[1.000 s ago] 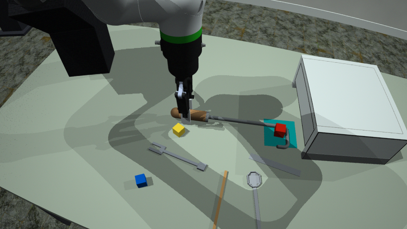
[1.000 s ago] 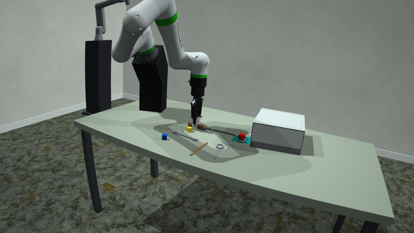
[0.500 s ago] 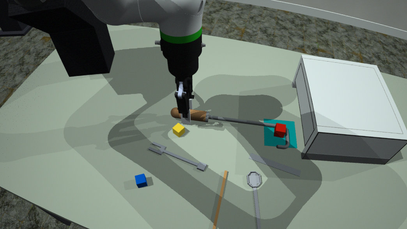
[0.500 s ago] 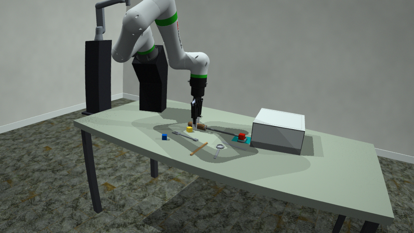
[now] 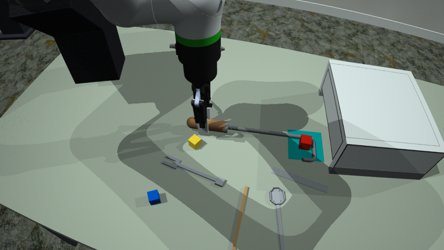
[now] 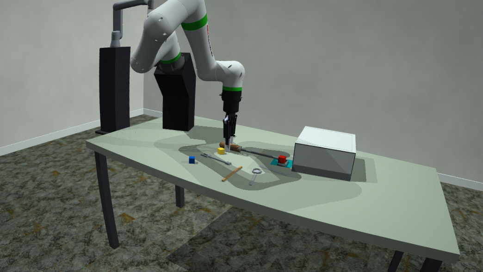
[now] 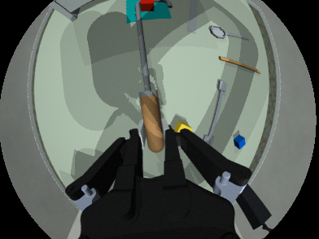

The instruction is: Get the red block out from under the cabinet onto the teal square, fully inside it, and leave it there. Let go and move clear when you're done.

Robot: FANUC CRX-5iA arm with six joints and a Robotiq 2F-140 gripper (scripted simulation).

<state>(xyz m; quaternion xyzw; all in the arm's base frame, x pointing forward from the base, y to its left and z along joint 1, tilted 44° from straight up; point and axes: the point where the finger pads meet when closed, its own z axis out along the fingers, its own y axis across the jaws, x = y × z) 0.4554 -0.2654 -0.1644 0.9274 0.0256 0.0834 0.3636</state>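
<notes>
- Nearest you in the top view, at the table's [image 5: 77, 102] front edge, lay a grey spoon-like tool [image 5: 277, 198] and a thin orange stick [image 5: 240, 217], side by side but apart.
- Left of those, you had a blue cube [image 5: 153, 197] sitting alone, well away from everything else.
- Further in, a flat grey fork-shaped tool [image 5: 192, 170] lay at a slant, and a flat grey strip [image 5: 300, 180] lay near the cabinet's front corner.
- Just beyond the fork's tines sat a yellow cube [image 5: 194, 141], close beside the gripper but not touching it.
- At mid-table your gripper [image 5: 202, 125] pointed straight down, its fingers clamped around the brown wooden handle [image 5: 214, 124] of a hooked rod; the handle lay flat on the table.
- From that handle a thin dark shaft [image 5: 260, 131] ran right to a curved hook [image 5: 312, 153], which wrapped round the right and near sides of the red block [image 5: 305, 141].
- That red block stood on the teal square [image 5: 295, 151], out from under the cabinet; from the top view it appeared inside the square's edges, towards its upper part.
- Farthest right stood the pale box-shaped cabinet [image 5: 382, 108], just beside the teal square.
</notes>
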